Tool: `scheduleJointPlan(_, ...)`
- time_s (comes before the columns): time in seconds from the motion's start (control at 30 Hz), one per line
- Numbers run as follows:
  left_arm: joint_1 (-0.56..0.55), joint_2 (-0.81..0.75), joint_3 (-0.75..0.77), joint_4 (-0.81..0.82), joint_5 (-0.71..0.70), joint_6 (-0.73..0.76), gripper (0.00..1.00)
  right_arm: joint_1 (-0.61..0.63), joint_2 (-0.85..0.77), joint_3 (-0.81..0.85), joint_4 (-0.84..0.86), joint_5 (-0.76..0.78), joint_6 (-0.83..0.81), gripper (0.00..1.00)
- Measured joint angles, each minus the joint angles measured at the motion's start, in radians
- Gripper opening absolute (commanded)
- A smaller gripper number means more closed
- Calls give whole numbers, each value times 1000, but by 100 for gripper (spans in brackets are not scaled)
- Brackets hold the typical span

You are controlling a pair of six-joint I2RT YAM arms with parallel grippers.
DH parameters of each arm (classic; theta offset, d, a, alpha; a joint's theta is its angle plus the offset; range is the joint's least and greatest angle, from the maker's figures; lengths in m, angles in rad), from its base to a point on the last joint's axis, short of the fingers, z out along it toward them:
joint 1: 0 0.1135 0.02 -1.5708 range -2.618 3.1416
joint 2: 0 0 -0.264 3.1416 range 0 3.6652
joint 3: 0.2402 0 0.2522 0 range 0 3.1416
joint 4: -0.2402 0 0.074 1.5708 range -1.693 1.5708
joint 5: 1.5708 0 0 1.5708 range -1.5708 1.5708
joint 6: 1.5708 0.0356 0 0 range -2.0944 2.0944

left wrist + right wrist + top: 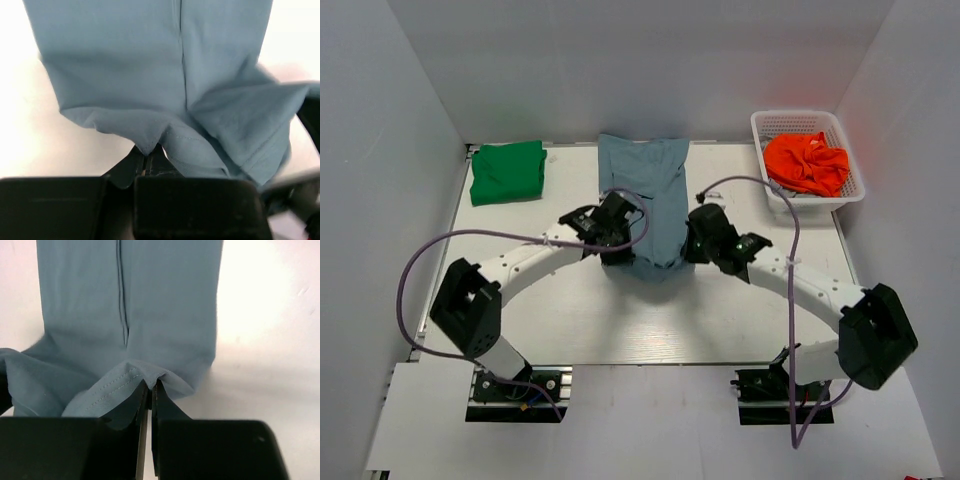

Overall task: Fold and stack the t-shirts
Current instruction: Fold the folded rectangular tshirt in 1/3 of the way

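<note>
Position of work: the slate-blue t-shirt [645,195] lies at the middle of the bench [580,320] as a long narrow strip. Its long axis runs straight away from the arm bases, from a bunched near hem to a far end at the back edge of the bench.

Left hand [150,155]: pressed together, pinching a peak of the near hem at the strip's left corner. The cloth rises to the pinch.

Right hand [150,387]: pressed together, pinching the stitched hem at the right corner.

Governing relation: both hands sit at the near end, one on each side of the strip. All remaining cloth extends ahead of them, toward the back wall. Neither arm is noticeably nearer; the holds look level.

Assessment: the next fold would be across the long axis, so the hem must travel forward over the flat cloth with both corners kept even.

Other items: the green t-shirt [507,171] lies folded at the far left corner, well apart. A basket [760,125] at far right holds orange cloth [807,163].
</note>
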Motion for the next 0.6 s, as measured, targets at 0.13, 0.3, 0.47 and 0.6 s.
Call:
scheduleJointPlan(0.13,31,100,157,-48,-113,-17,0,-40,89,135,-8,60,-36,0)
scheduleJointPlan(0.3,104,198,252,-77,-195,-27,0,-96,208,269,0,92,-77,0)
scheduleJointPlan(0.47,168,291,365,-71,-227,-5,0,-146,319,356,27,77,-129,0)
scheduleJointPlan(0.6,194,367,460,-39,-226,26,0,-175,422,445,51,49,-159,0)
